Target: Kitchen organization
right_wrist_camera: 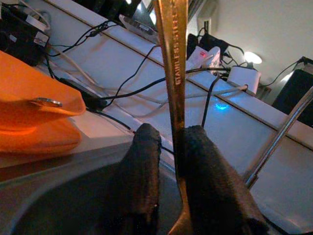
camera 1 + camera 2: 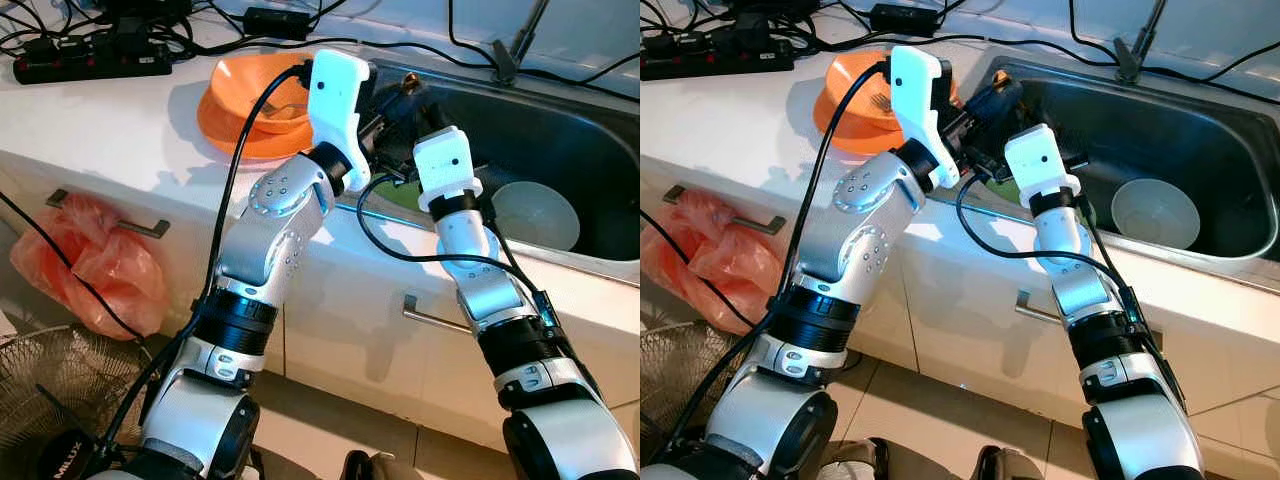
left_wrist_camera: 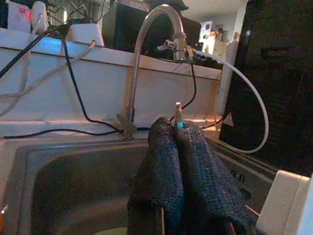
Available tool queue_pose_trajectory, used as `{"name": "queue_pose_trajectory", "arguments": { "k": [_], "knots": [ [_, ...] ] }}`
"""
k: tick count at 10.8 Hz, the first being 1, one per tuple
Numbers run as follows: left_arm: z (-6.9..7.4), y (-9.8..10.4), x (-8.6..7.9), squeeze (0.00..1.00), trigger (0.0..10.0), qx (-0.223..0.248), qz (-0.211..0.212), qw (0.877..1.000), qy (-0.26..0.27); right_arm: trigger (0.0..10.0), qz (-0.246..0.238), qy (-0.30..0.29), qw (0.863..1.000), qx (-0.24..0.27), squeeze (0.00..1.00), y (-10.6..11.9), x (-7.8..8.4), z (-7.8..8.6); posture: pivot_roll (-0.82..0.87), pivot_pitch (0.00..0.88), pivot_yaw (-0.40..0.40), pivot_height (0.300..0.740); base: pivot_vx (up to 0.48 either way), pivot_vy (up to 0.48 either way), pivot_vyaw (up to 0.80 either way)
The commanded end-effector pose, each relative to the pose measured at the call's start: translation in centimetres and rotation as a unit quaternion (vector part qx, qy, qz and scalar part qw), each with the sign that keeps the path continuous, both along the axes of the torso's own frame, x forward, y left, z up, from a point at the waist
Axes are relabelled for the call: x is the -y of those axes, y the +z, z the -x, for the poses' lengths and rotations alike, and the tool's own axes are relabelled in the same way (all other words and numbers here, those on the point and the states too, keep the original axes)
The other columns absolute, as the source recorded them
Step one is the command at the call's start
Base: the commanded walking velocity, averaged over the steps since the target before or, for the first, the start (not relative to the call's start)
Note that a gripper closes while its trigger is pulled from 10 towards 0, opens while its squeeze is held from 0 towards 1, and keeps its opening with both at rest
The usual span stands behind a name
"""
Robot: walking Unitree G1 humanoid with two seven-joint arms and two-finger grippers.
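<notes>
Steel utensil upright between parted right gripper fingers, over sink edge. Left gripper closed, thin metal piece between tips. Loose pinch; could slip, drop into sink near bowl.

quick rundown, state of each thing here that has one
left gripper: shut on a thin metal piece, over the sink
right gripper: slightly open around the stainless steel utensil handle
orange bowls: stacked on the counter
white bowl: upright in the sink
faucet: no water seen running
orange bag: hanging from a drawer handle
</notes>
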State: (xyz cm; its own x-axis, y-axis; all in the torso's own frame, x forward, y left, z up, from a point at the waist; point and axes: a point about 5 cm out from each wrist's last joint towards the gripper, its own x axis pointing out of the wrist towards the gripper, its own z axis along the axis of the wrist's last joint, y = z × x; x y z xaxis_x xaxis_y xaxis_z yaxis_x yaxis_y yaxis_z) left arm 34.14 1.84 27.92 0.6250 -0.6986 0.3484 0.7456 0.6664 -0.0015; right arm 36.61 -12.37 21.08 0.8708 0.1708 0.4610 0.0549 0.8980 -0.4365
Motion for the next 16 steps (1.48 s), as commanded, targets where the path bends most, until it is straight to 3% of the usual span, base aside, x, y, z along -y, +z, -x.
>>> {"name": "queue_pose_trajectory", "arguments": {
  "k": [1, 8, 9, 16],
  "knots": [
    [0.19, 0.91, 0.44, 0.00, 10.0, 0.019, 0.000, 1.000, -0.008, 0.0, -0.010, -0.006, 1.000, -0.008, 0.00, -0.19, 0.44, 0.01, 0.06, 0.128, -0.023, 0.740, 0.000, 0.000, 0.00],
    [0.11, 0.30, 0.48, 0.00, 10.0, 0.010, -0.009, 1.000, -0.006, 0.0, -0.014, -0.008, 1.000, -0.010, 0.00, -0.30, 0.29, -0.06, 0.07, 0.122, -0.017, 0.740, 0.000, 0.000, 0.00],
    [0.05, 0.32, 0.49, 1.00, 10.0, 0.007, -0.002, 1.000, -0.003, 0.0, -0.014, -0.010, 1.000, -0.010, 0.00, -0.31, 0.36, -0.07, 0.07, 0.122, -0.017, 0.740, 0.000, 0.000, 0.00],
    [0.04, 0.22, -0.13, 1.00, 10.0, 0.014, -0.011, 1.000, 0.007, 0.0, -0.018, -0.027, 0.999, -0.020, 0.00, -0.55, 0.95, -0.25, 0.07, 0.132, -0.024, 0.740, 0.000, 0.000, 0.00]
  ]
}}
